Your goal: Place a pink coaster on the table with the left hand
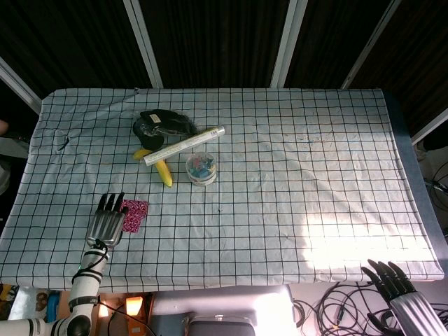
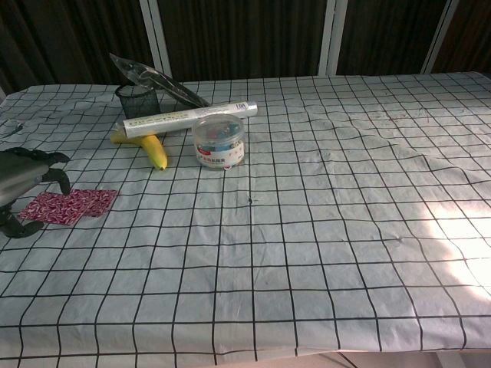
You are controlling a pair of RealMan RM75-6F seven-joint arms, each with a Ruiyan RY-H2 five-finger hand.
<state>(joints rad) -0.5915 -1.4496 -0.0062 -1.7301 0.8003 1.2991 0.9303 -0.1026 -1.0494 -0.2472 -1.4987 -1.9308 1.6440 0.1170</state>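
Observation:
One pink coaster (image 1: 134, 213) lies flat on the checked tablecloth near the front left; in the chest view a second pink coaster partly covers it. My left hand (image 1: 106, 222) sits just left of it, fingers spread and pointing away from me. In the chest view the left hand (image 2: 23, 178) hovers over the second coaster's left end, fingers arched above it and thumb curled beside it, and appears to hold that coaster. My right hand (image 1: 393, 281) hangs below the table's front right corner, fingers apart and empty.
Behind the coasters lie a banana (image 1: 164, 172), a long white roll (image 1: 183, 145), a clear tub of coloured clips (image 1: 201, 168) and a black mesh cup (image 1: 149, 129) with a plastic bag. The table's front edge (image 1: 210, 283) is close to my left hand.

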